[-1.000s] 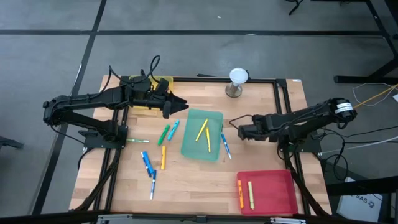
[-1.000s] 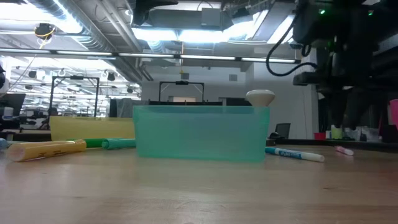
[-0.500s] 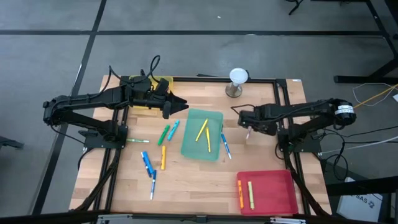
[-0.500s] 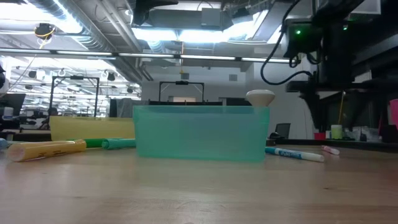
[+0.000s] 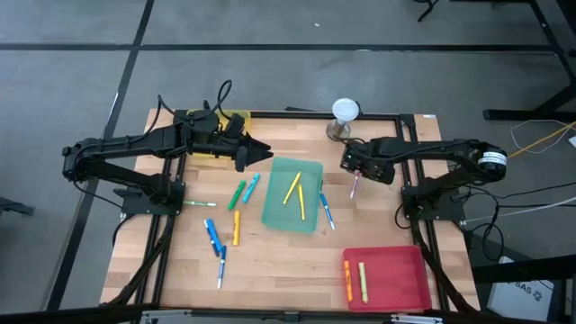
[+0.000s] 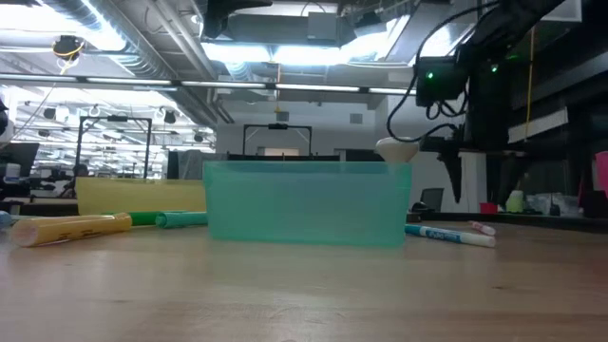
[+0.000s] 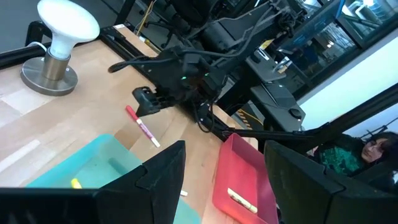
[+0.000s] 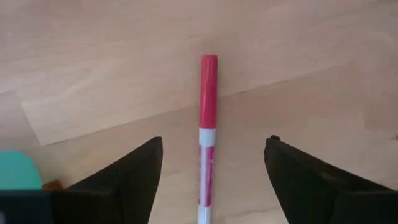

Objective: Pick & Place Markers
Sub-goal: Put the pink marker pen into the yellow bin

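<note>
The right gripper (image 8: 208, 180) hangs over the bare wood with its fingers spread wide and nothing between them. A pink marker (image 8: 207, 137) with a white barrel lies flat on the table (image 5: 279, 261) straight under the gap, in line with it and untouched. In the view from above this gripper (image 5: 353, 162) sits near the table's far edge, just right of the green tray (image 5: 310, 171), with the pink marker (image 5: 355, 186) just beside it.

The left gripper (image 5: 267, 155) waits near the far left of the table, just by the green tray's corner; its fingers stand apart and empty.

Two yellow markers (image 5: 295, 193) lie in the green tray. The red tray (image 5: 409, 265) at the near right holds an orange marker (image 5: 347, 281) and a yellow one (image 5: 364, 281). A yellow tray (image 5: 236, 117) sits mostly hidden under the left arm; I cannot tell what is in it.

Loose on the wood are a blue marker (image 5: 326, 211) beside the green tray's right edge, a green (image 5: 237, 194) and a teal marker (image 5: 251, 187) to its left, an orange marker (image 5: 237, 228), two blue markers (image 5: 214, 238) and a thin green-tipped one (image 5: 200, 203).

By my count four markers are put away and about eight remain, so the job looks roughly a third done.
</note>
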